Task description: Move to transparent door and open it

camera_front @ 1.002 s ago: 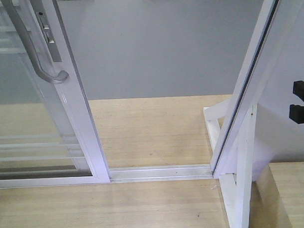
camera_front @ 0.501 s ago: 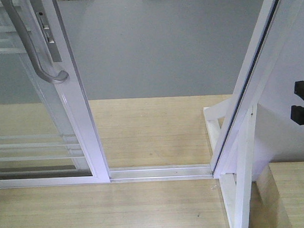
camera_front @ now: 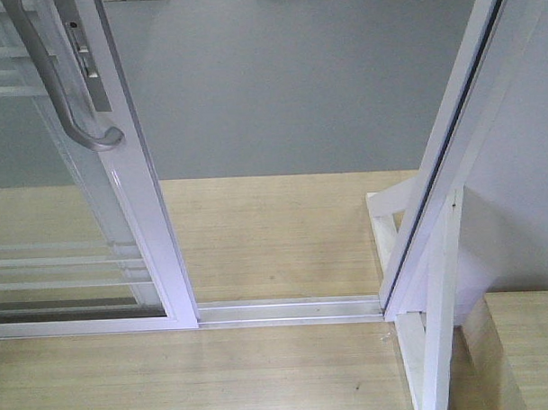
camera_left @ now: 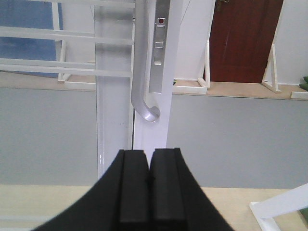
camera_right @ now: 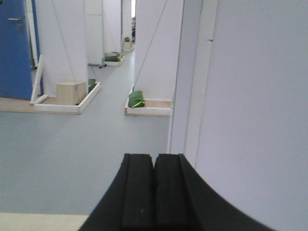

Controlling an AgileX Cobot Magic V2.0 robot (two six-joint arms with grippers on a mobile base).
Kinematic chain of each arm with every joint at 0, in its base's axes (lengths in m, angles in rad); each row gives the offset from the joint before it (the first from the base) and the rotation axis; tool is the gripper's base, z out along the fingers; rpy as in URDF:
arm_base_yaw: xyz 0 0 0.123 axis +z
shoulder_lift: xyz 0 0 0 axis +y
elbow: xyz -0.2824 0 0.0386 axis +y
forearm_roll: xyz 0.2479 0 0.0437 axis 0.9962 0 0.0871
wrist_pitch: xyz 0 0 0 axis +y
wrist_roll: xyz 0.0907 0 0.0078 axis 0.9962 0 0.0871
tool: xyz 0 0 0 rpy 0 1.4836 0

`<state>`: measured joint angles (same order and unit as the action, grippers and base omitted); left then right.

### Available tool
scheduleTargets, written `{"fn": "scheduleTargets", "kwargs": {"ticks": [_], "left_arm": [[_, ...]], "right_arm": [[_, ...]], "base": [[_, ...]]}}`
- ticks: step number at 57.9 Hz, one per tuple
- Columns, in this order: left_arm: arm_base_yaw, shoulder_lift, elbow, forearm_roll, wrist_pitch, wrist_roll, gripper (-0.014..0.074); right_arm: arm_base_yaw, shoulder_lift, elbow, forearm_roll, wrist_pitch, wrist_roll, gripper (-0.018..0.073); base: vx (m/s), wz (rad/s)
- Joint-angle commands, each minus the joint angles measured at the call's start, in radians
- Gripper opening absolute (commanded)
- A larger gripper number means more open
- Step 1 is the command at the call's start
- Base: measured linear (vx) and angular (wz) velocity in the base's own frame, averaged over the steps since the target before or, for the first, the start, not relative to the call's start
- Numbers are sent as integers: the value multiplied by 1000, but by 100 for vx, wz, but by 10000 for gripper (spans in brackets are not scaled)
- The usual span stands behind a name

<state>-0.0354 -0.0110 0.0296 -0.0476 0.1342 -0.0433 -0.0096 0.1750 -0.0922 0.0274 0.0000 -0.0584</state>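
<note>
The transparent door (camera_front: 120, 188) stands at the left of the front view, its white stile leaning up from the floor track (camera_front: 287, 310), with thin white bars crossing the glass. The curved silver handle (camera_front: 68, 95) sits high on that stile beside a narrow lock plate (camera_front: 87, 63). A wide gap lies between this stile and the white frame post (camera_front: 452, 154) on the right, showing wood floor (camera_front: 275, 232) and grey floor beyond.

In the left wrist view the handle (camera_left: 141, 72) hangs just above the left gripper (camera_left: 149, 178), whose black fingers (camera_left: 132, 187) are pressed together on nothing (apart from the handle, not touching it). The right gripper (camera_right: 154, 185) also has its fingers (camera_right: 137, 192) closed and empty, facing a white wall panel (camera_right: 255, 110) and a grey corridor with a blue door (camera_right: 14, 48) at far left.
</note>
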Motion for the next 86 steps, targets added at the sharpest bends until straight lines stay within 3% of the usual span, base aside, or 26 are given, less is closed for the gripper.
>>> {"fn": "scheduleTargets", "kwargs": {"ticks": [1, 7, 17, 86], "left_arm": [[-7, -13, 16, -11, -85, -3, -6], [-7, -13, 16, -11, -85, -3, -6], [-7, -14, 16, -11, -82, -3, -6], [-7, -14, 16, -9, -71, 2, -6]], "right_arm": [[-54, -89, 51, -27, -86, 5, -10], [-95, -212, 129, -27, -47, 52, -9], [-95, -203, 127, -44, 49, 66, -9], [-94, -202, 127, -44, 50, 66, -9]], "base": [[0, 0], [0, 0], [0, 0], [0, 0]]}}
